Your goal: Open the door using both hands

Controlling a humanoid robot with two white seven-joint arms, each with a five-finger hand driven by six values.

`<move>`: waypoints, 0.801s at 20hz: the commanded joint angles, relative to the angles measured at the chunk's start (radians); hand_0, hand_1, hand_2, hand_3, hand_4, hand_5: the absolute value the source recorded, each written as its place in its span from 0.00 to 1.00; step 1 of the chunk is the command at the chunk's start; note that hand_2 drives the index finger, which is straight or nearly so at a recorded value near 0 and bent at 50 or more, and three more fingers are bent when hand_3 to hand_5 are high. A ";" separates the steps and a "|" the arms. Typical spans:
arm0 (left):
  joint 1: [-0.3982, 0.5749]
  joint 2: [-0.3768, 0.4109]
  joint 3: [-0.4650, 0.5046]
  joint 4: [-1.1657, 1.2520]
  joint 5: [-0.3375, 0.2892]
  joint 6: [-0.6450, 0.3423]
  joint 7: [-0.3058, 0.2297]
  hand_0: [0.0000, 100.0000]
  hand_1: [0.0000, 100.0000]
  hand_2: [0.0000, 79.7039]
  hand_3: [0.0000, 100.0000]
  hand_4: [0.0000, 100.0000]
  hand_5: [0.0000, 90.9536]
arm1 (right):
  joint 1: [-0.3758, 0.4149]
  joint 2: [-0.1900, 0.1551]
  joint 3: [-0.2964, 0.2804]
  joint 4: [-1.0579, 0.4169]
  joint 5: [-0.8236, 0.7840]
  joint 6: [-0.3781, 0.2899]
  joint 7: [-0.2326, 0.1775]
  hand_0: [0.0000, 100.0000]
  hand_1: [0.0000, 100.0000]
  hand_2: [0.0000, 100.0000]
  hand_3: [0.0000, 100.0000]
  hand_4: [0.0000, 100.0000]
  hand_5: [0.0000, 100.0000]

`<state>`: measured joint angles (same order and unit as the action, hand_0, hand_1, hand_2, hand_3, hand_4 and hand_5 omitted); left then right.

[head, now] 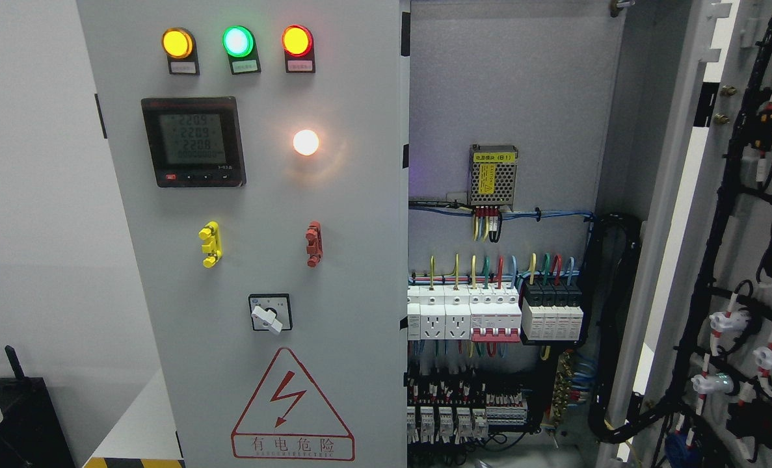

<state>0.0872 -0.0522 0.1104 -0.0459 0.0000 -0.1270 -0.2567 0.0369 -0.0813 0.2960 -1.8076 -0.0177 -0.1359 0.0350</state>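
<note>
Left door [255, 234]: you see it shut, filling most of the left half of the view; take it as your landmark.
Right door [737, 260]: you find it swung wide open at the far right of the left door, its inner face turned to you, hung with black cable runs and small white fittings.
Cabinet inside [509, 97]: you look straight into it just right of the left door's edge, between the two doors.
Lamps [237, 41]: you see three lit along the top of the left door, amber, green and red in that order from the left.
Meter [193, 142]: on the left door below the lamps, its screen lit with rows of digits.
White light [306, 142]: glowing on the left door, right of the meter.
Handles: you see a yellow one [210, 244] and a red one [313, 244] side by side at mid-height of the left door.
Switch [269, 313]: below the handles, its white knob tilted.
Warning sign [292, 406]: red triangle with a bolt, low on the left door.
Breakers [495, 315]: a row inside, right of the left door, with coloured wires rising from them.
Hands: you cannot tell their state; neither hand nor arm shows anywhere around the left door.
</note>
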 commanded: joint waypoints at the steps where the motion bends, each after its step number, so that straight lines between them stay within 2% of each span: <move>1: 0.000 0.000 0.000 0.000 -0.026 0.000 0.000 0.00 0.00 0.00 0.00 0.03 0.00 | -0.106 0.012 0.043 0.050 -0.103 0.079 -0.001 0.11 0.00 0.00 0.00 0.00 0.00; 6: 0.000 0.000 0.000 0.000 -0.026 0.001 0.000 0.00 0.00 0.00 0.00 0.03 0.00 | -0.175 0.012 0.038 0.076 -0.116 0.108 -0.001 0.11 0.00 0.00 0.00 0.00 0.00; 16: 0.000 0.000 0.000 0.000 -0.026 0.000 0.000 0.00 0.00 0.00 0.00 0.03 0.00 | -0.241 0.014 0.034 0.119 -0.119 0.150 0.000 0.11 0.00 0.00 0.00 0.00 0.00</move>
<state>0.0874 -0.0522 0.1104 -0.0459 0.0000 -0.1301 -0.2570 -0.1540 -0.0712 0.3241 -1.7403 -0.1294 0.0035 0.0344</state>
